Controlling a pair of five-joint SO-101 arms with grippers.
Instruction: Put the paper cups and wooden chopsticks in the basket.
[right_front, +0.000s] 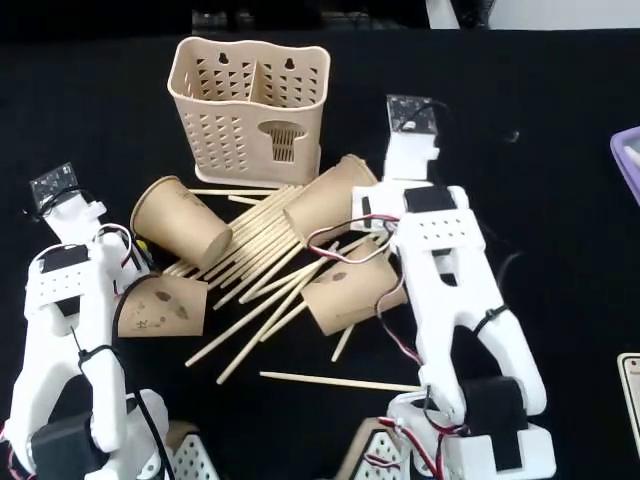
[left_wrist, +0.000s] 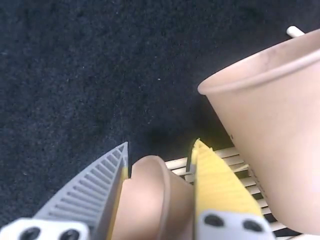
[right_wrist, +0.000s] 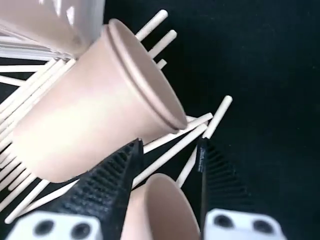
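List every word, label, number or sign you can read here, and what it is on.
No text is readable.
Dark print on the front left paper cup: too blurred to read.
Small mark on the front right paper cup: too small to read.
On the arms, patterned square tags: no readable characters.

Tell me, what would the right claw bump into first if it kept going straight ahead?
The right gripper would almost at once meet the paper cup right in front of it; chopsticks lie beyond. Depth is unclear.
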